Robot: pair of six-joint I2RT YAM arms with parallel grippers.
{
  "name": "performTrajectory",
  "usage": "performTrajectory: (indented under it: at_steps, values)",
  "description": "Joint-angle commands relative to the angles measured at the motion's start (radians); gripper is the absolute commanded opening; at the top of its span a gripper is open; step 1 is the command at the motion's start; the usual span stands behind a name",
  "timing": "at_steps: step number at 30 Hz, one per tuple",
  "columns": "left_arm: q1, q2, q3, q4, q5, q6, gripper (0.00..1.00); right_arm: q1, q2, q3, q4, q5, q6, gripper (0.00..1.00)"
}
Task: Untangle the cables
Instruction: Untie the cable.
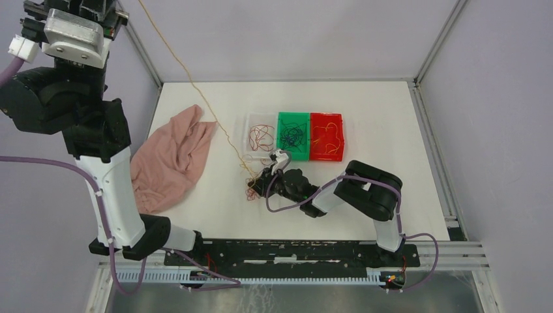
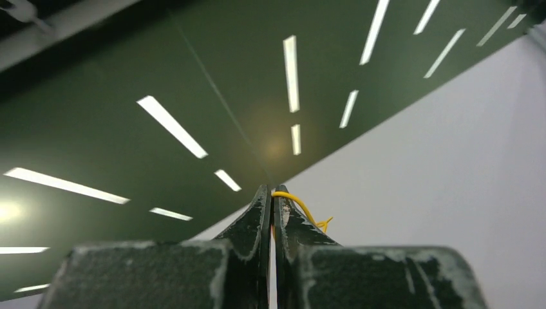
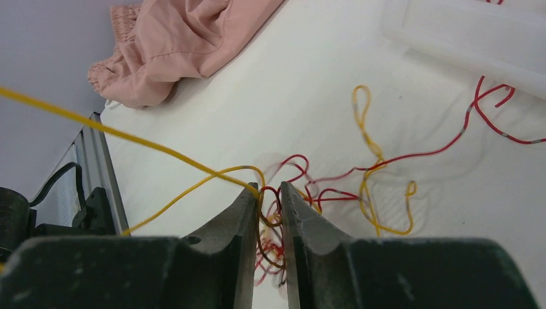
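Arms: left arm (image 1: 112, 189) and right arm (image 1: 368, 190), black joints, white link shells.
Cables: thick lilac hoses (image 1: 287, 208) along both arms.
Left wrist: silver metal block (image 1: 72, 32) with screws, white plug (image 1: 23, 47).
Grippers: left gripper (image 2: 272, 193), right gripper (image 3: 270, 192); black, scuffed, tapered fingers (image 3: 225, 238).
Base: black rail (image 1: 287, 252), thin red wires (image 1: 207, 261).

A taut yellow cable (image 1: 188, 79) slants from high on the left down to mid-worktop (image 1: 404, 143), barring the way over the pink cloth (image 1: 173, 160). Three trays (image 1: 293, 135) and the low right arm (image 1: 365, 192) fill the centre. The right side and far strip lie open.
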Motion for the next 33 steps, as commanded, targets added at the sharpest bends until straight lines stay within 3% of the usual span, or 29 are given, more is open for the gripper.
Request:
performTrajectory:
  at_steps: [1, 3, 5, 8, 10, 14, 18, 23, 28, 32, 33]
  values:
    - [-0.002, 0.055, 0.070, 0.329, -0.183, 0.208, 0.03, 0.007, -0.012, -0.013, -0.020, 0.050, 0.001, 0.27]
    - [-0.002, 0.104, 0.132, 0.413, -0.211, 0.258, 0.03, 0.009, -0.022, -0.017, -0.063, 0.084, -0.001, 0.35]
    - [-0.003, 0.146, 0.186, 0.473, -0.224, 0.283, 0.03, 0.011, -0.036, -0.023, -0.114, 0.129, -0.008, 0.37]
    - [-0.003, 0.147, 0.179, 0.499, -0.242, 0.264, 0.03, 0.012, -0.068, -0.046, -0.148, 0.191, -0.022, 0.49]
    - [-0.003, 0.099, 0.092, 0.481, -0.254, 0.213, 0.03, 0.014, -0.107, -0.066, -0.132, 0.190, -0.056, 0.54]
    - [-0.003, -0.010, -0.105, 0.281, -0.194, 0.082, 0.03, 0.014, -0.251, -0.107, -0.120, 0.147, -0.150, 0.64]
    - [-0.003, -0.104, -0.318, 0.196, -0.123, -0.010, 0.03, 0.013, -0.430, -0.059, -0.305, 0.036, -0.272, 0.74]
    - [-0.003, -0.159, -0.443, 0.155, -0.130, -0.044, 0.03, 0.014, -0.575, -0.013, -0.470, -0.023, -0.365, 0.84]
    - [-0.003, -0.176, -0.459, 0.134, -0.113, -0.059, 0.03, 0.011, -0.560, 0.108, -0.518, -0.094, -0.429, 0.89]
    - [-0.002, -0.182, -0.462, 0.117, -0.096, -0.062, 0.03, 0.005, -0.441, 0.239, -0.498, -0.251, -0.369, 0.93]
    - [-0.003, -0.183, -0.464, 0.115, -0.096, -0.063, 0.03, 0.005, -0.402, 0.267, -0.470, -0.290, -0.335, 0.98]
